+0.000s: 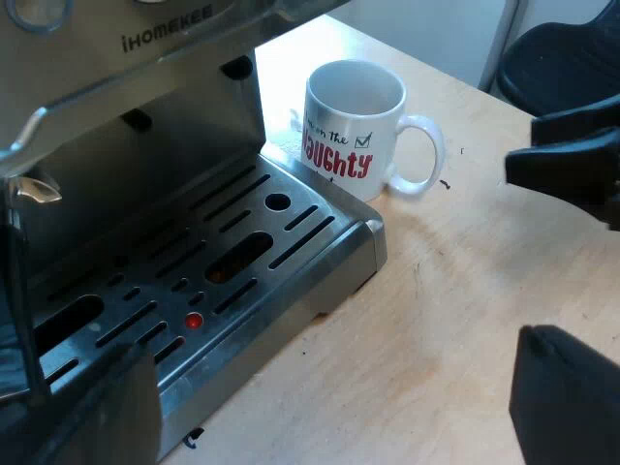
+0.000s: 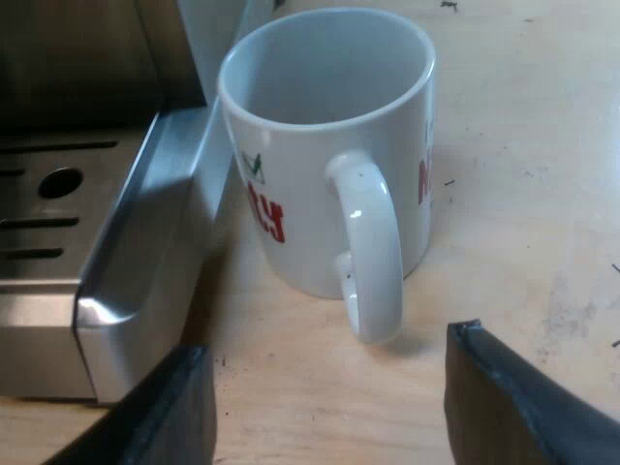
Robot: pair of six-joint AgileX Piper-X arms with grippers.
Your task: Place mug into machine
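A white mug (image 1: 351,126) with red lettering stands upright and empty on the wooden table, close beside the corner of the espresso machine's drip tray (image 1: 320,247). My right gripper (image 2: 334,407) is open, a short way from the mug (image 2: 329,145), and the mug's handle (image 2: 373,242) points toward the gap between its fingers without touching them. From the left wrist, that right gripper (image 1: 567,170) appears as a dark shape just beyond the handle. My left gripper (image 1: 329,417) is open with nothing in it, hovering over the tray's outer edge and the table.
The slotted steel drip tray (image 2: 58,223) has a red float button (image 1: 194,321) and sits under the machine's front (image 1: 145,58). Bare wooden table (image 1: 455,291) stretches around the mug. A black chair (image 1: 562,58) stands past the table's edge.
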